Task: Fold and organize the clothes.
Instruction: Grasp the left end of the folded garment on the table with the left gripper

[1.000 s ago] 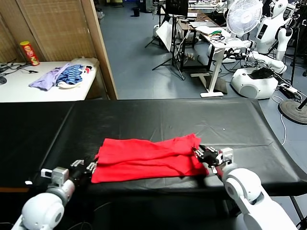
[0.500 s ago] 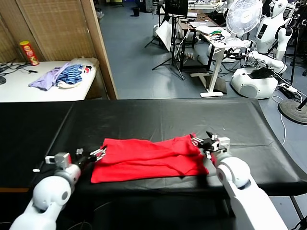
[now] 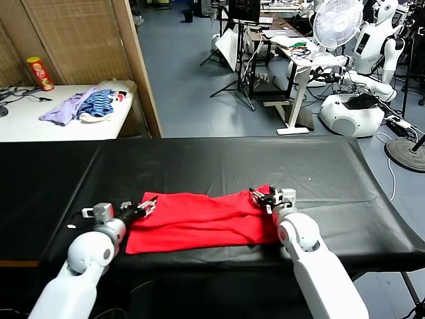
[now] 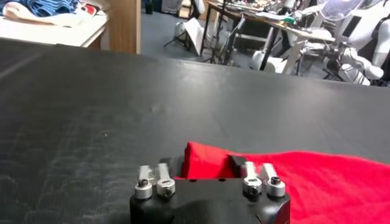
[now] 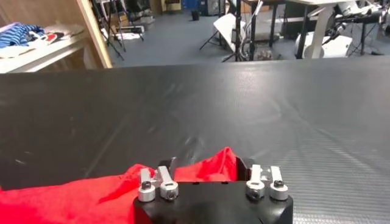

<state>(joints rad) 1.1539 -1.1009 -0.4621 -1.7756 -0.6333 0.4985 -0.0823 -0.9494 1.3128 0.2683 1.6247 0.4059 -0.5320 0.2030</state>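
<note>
A black-covered desk [image 3: 219, 166] spans the head view, and on its near half lies the red T-shirt [image 3: 199, 222], folded into a long flat band running left to right, with no print or tag showing and no writing that can be read. Behind it to the left stands a white desk [image 3: 40, 123] carrying a heap of lavender and blue-striped clothes [image 3: 86, 105] and a red and yellow can [image 3: 41, 73] whose label is too small to read. The left end effector [image 3: 141, 207] sits at the shirt's far left corner; in the left wrist view that red corner [image 4: 204, 163] lies between its fingers, which stand partly apart around the cloth, though whether they pinch it I cannot tell. The right end effector [image 3: 263, 197] is at the far right corner, and the right wrist view shows a raised peak of red cloth [image 5: 222, 165] between its fingers, still partly apart around it.
</note>
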